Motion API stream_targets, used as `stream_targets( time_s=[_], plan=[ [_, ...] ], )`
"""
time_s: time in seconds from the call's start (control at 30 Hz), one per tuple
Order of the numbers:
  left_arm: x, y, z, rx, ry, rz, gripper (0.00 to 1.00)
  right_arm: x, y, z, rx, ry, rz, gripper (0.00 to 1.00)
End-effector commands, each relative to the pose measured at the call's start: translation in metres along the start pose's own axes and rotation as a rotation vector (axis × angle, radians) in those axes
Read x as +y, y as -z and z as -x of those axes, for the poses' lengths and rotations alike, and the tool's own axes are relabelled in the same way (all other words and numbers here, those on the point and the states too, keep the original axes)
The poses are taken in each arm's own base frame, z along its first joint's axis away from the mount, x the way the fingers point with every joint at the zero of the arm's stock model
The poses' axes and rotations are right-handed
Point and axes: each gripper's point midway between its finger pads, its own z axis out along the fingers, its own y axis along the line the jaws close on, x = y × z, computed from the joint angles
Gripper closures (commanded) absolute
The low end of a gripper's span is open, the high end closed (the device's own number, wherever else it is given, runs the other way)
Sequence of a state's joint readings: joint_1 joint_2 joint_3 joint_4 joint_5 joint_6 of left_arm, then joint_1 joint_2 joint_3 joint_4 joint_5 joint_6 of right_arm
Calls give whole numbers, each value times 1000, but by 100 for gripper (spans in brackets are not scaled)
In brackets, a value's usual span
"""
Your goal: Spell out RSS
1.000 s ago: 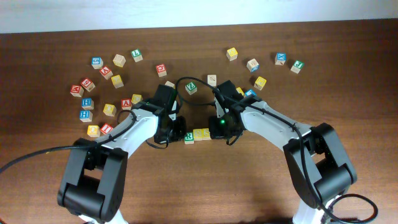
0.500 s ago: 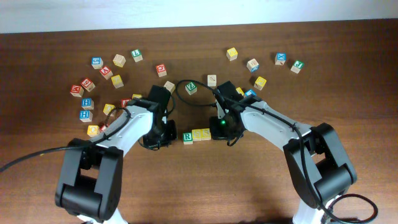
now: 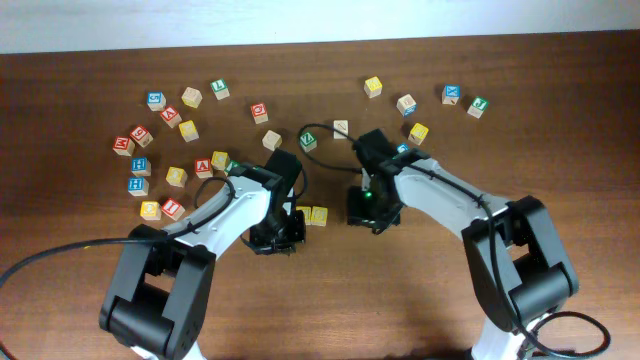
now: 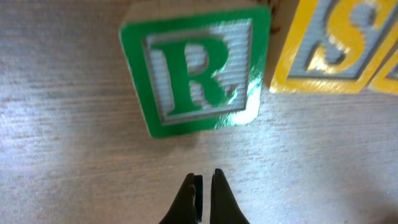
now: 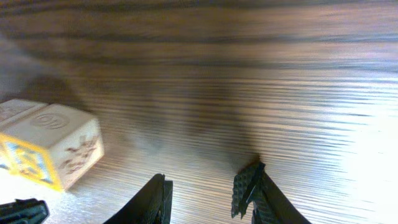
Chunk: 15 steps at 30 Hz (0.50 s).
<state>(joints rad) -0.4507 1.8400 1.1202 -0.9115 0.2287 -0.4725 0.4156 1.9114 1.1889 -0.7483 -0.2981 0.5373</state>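
The green R cube [image 4: 193, 74] lies face up on the table in the left wrist view. A yellow S cube [image 4: 329, 50] stands right of it with a narrow gap, and a second yellow cube [image 4: 388, 74] follows at the frame edge. My left gripper [image 4: 204, 177] is shut and empty, just in front of the R cube. In the overhead view the left gripper [image 3: 280, 228] covers the R cube, and the yellow cubes [image 3: 319, 215] show beside it. My right gripper [image 5: 208, 183] is open and empty, with a yellow cube [image 5: 50, 146] apart to its left. It sits right of the row in the overhead view [image 3: 368, 207].
Several loose letter cubes lie at the far left [image 3: 140, 165] and far right [image 3: 452, 95]. A green-lettered cube [image 3: 307, 141] and a plain one [image 3: 341, 128] lie just behind the row. A black cable loops near them.
My left gripper swung out to the left, then came back right and nearer, now over the R cube. My right gripper drew back a little to the right, away from the row.
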Motion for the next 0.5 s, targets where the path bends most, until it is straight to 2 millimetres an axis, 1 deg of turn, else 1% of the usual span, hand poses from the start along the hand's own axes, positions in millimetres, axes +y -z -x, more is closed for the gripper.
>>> stream_targets(
  time_s=[0.0,0.13,0.23,0.47],
  plan=[
    [-1,9,7,-50,4,-3,100,-17,0,4,5,34,-27,68],
    [13,10,17,-106,24,81,100,-17,-1,4,4,46,-29,67],
    [14,9,26,-146,19,90,100,-17,-1,4,4,46,-29,67],
    [10,9,34,-179,12,72,100,-17,-1,4,4,46,-29,67]
  ],
)
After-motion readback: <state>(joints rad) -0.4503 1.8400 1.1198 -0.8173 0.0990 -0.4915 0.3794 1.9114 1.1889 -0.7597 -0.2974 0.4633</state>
